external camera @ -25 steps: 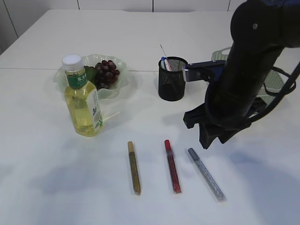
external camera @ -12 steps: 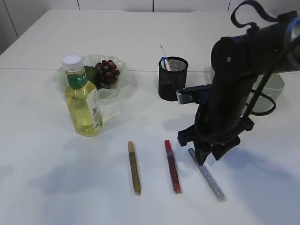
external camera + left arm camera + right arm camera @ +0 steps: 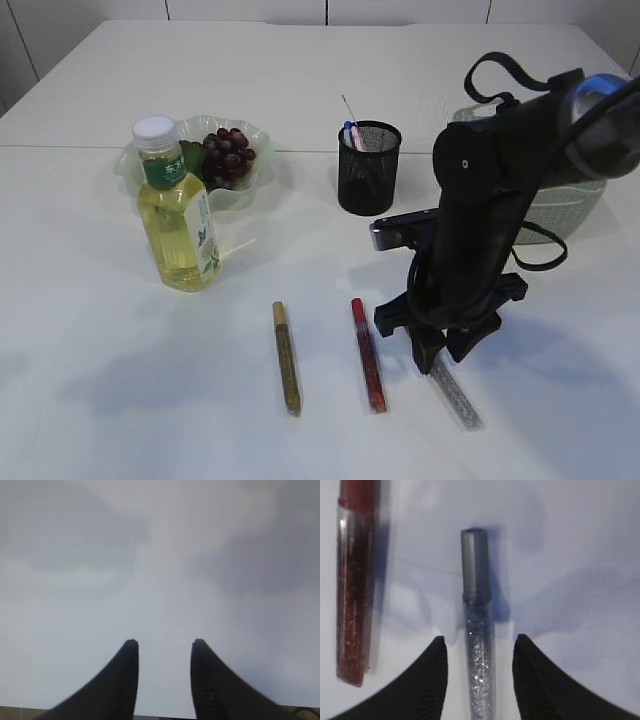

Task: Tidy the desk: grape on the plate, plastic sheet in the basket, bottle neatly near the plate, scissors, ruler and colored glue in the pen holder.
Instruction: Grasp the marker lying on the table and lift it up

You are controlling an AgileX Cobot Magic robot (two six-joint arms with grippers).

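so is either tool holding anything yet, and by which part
Nothing is held. The right tool is open, straddling the silver glitter glue on its clear body just below the grey cap, not yet closed. The left tool is open over bare table.

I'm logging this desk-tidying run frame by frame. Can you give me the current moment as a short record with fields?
right gripper: right gripper open, lowered over the silver glitter glue tube, one finger on each side, not closed
left gripper: left gripper open over bare table, holding nothing
glue on table: gold glitter glue tube, red glitter glue tube, silver one, lying side by side
pen holder: black mesh pen holder upright, some items already inside
plate: green wavy plate with dark grapes on it
bottle: yellow drink bottle upright by the plate
basket: pale green basket, partly hidden
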